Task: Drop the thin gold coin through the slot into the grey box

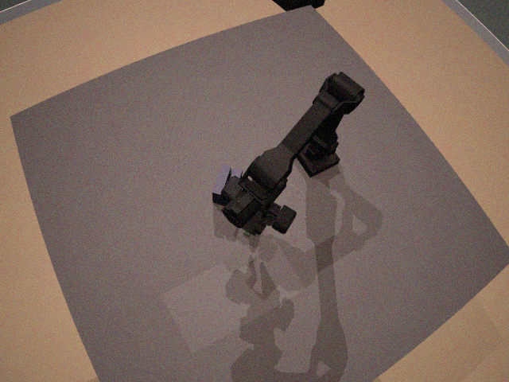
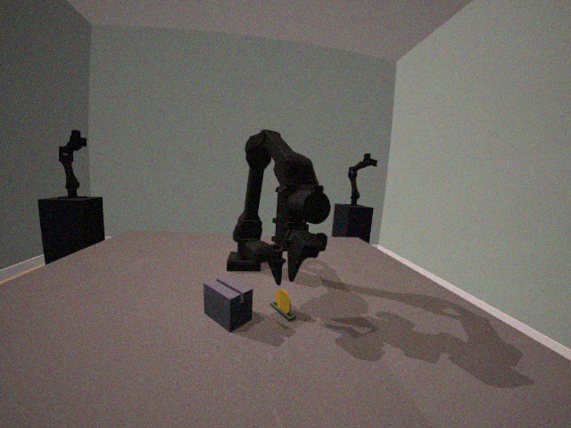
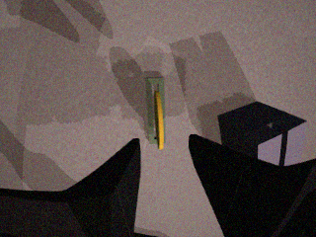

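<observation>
The gold coin (image 2: 283, 301) (image 3: 159, 120) stands on its edge in the dark-green holder (image 2: 289, 316) (image 3: 150, 133). My gripper (image 2: 285, 282) (image 3: 165, 142) is open and empty, pointing down just above the coin. In the wrist view the coin shows edge-on, lying in line with the gap between the fingertips and beyond them. The closed grey box (image 2: 216, 304) (image 3: 242, 125) stands beside the holder, left of it in the exterior view, with the slot (image 2: 228, 289) in its lid. In the top view my arm hides the coin and most of the box (image 1: 222, 178).
The box is the nearest obstacle, close to the right finger in the wrist view. Two other small arms on dark pedestals (image 2: 71, 227) (image 2: 352, 221) stand far behind the table. Shadows of my arm fall across the table top (image 1: 135, 164).
</observation>
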Available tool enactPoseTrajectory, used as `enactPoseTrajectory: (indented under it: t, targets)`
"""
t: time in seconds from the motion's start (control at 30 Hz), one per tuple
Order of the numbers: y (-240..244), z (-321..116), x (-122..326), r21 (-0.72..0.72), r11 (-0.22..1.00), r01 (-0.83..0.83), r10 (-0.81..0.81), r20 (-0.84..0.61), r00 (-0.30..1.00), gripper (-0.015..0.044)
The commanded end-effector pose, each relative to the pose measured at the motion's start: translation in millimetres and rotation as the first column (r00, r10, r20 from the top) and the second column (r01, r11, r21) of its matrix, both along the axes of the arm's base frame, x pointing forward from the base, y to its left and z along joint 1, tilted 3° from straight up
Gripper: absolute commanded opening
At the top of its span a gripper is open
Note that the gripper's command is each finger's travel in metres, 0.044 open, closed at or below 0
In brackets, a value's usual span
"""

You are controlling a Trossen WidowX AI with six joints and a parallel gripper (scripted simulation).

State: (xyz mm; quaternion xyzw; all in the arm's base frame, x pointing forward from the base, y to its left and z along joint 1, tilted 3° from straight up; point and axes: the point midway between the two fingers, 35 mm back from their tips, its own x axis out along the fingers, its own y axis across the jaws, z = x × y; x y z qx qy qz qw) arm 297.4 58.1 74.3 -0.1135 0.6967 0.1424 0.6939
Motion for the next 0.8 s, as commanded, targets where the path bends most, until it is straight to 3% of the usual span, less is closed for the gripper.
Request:
enactPoseTrajectory:
  t: [0.0,0.77]
  targets:
    - [1,-8,-1,0.004,1.0,-0.004,0.004,-0.01,1.0,0.0161]
    - [2,-45,-1,0.004,1.0,-0.004,0.004,-0.01,1.0,0.0161]
